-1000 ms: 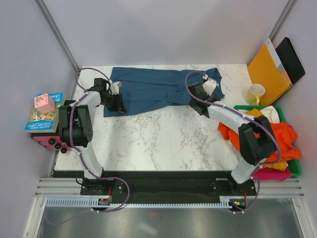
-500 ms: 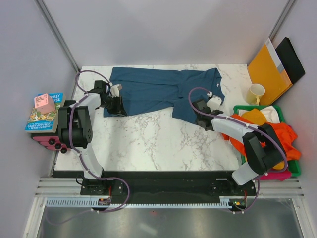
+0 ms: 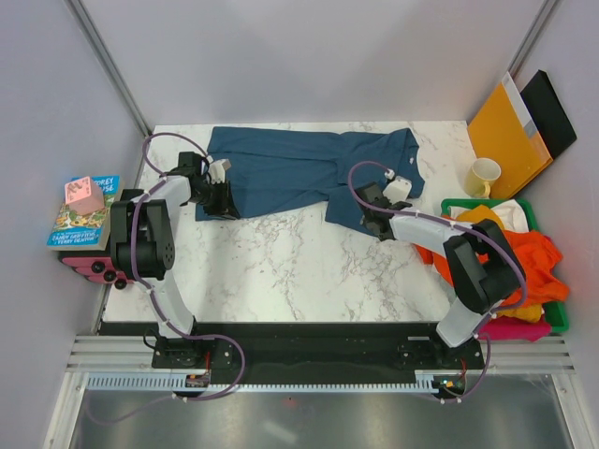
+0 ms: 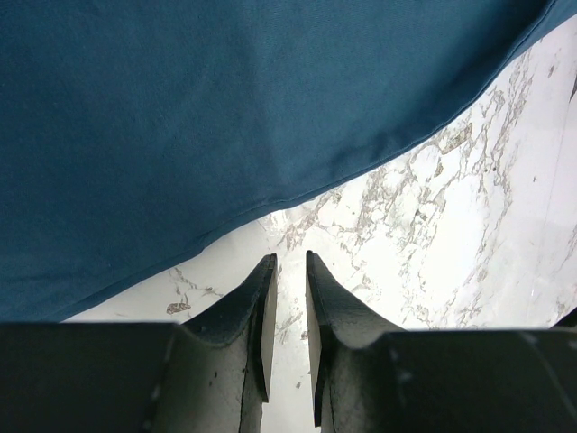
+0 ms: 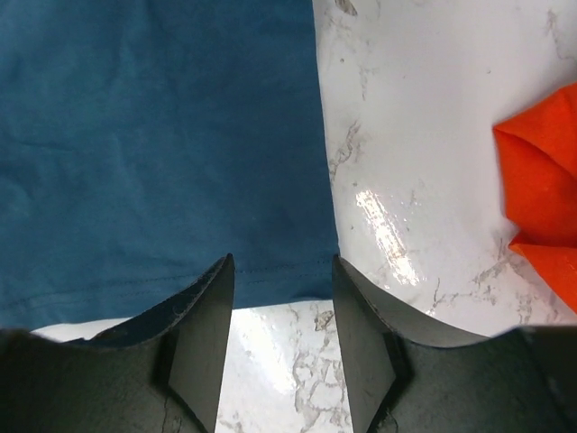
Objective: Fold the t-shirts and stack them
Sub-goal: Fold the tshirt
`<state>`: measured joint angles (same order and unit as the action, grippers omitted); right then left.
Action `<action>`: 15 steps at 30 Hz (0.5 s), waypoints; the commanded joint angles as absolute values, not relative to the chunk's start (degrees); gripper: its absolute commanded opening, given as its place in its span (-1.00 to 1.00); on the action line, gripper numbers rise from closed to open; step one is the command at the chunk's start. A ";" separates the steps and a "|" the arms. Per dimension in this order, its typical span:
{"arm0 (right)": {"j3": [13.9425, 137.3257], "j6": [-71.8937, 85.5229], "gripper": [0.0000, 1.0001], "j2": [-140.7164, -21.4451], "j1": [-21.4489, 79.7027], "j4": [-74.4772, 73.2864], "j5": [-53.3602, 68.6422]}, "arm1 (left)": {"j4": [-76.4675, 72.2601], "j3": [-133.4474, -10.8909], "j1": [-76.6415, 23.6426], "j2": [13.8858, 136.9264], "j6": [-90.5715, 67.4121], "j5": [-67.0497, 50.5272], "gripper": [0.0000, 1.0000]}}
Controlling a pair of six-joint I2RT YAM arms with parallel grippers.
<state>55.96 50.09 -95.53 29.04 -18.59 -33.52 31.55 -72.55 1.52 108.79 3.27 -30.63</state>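
Note:
A dark teal-blue t-shirt lies spread along the back of the marble table. My left gripper is low at the shirt's near-left corner. In the left wrist view its jaws are a narrow gap apart over bare marble, just short of the shirt's hem. My right gripper stands open at the shirt's near-right flap. In the right wrist view the hem corner lies just beyond the right gripper, and nothing is between the fingers. An orange t-shirt and a pink one are heaped at the right.
A green bin at the right edge holds the heaped shirts, and orange cloth spills onto the table. A yellow mug, an orange envelope and a black folder are at the back right. Books with a pink block lie left of the table.
My right gripper pulled the shirt's right part toward the near side, then opened and let it go. The left gripper has stayed in place.

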 commanded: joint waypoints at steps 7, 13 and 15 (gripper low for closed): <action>55.37 54.23 0.08 -96.59 29.00 -20.39 -36.12 | 31.03 -72.60 1.41 106.52 3.60 -32.25 -0.48; 54.41 55.45 0.08 -97.82 29.00 -22.59 -35.42 | 31.03 -72.69 1.41 106.79 2.99 -32.69 -0.48; 53.62 56.25 0.08 -98.17 29.00 -22.94 -34.72 | 30.94 -72.51 1.32 106.61 3.08 -32.70 -0.48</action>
